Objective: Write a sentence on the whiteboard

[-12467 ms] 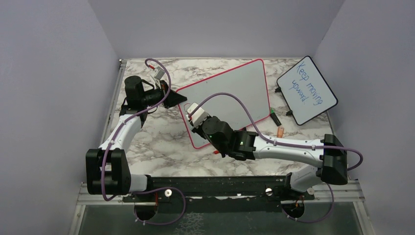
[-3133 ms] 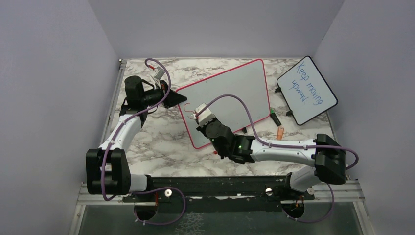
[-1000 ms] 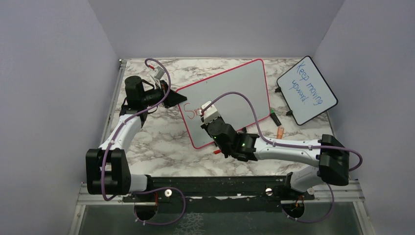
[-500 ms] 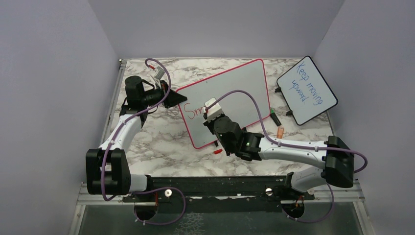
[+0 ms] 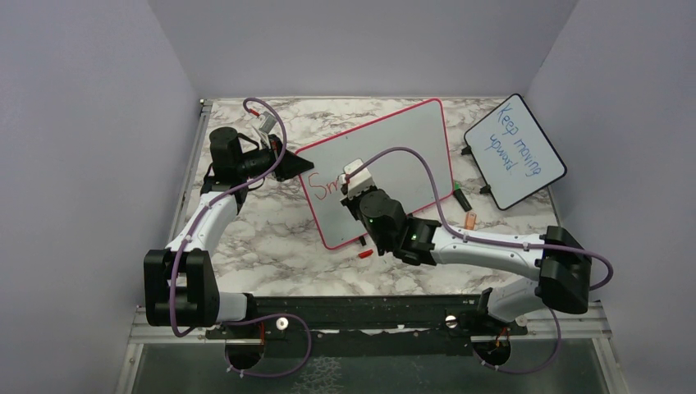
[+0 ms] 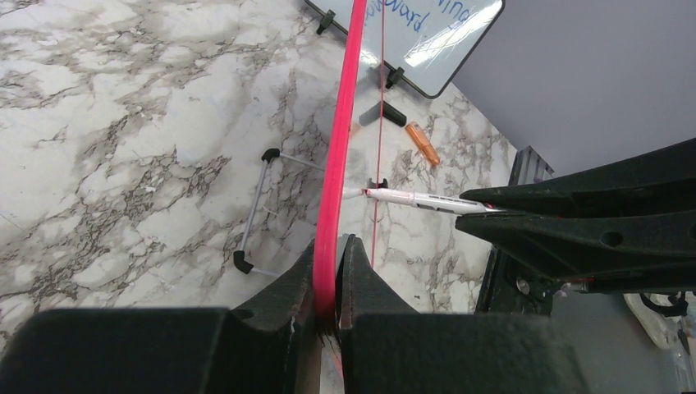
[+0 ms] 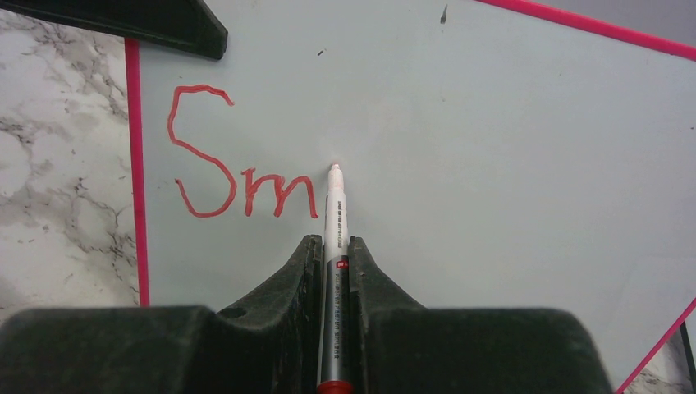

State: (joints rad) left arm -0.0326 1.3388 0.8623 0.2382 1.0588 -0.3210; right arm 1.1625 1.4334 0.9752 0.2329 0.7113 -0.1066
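Tabletop [image 5: 271,246] marbled grey-white; walls [image 5: 82,123] plain lilac; whiteboard [image 5: 410,131] stands on tabletop

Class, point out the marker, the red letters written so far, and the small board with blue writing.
marker [image 7: 332,215]: right wrist view, white barrel.
red letters [image 7: 203,154]: right wrist view, the S's middle stroke.
small board [image 5: 515,152]: top external view, white face.

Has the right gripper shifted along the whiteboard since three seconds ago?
Yes. The right gripper has travelled rightward along the whiteboard, farther from its left frame edge; its marker now sits just past the red "Sm".
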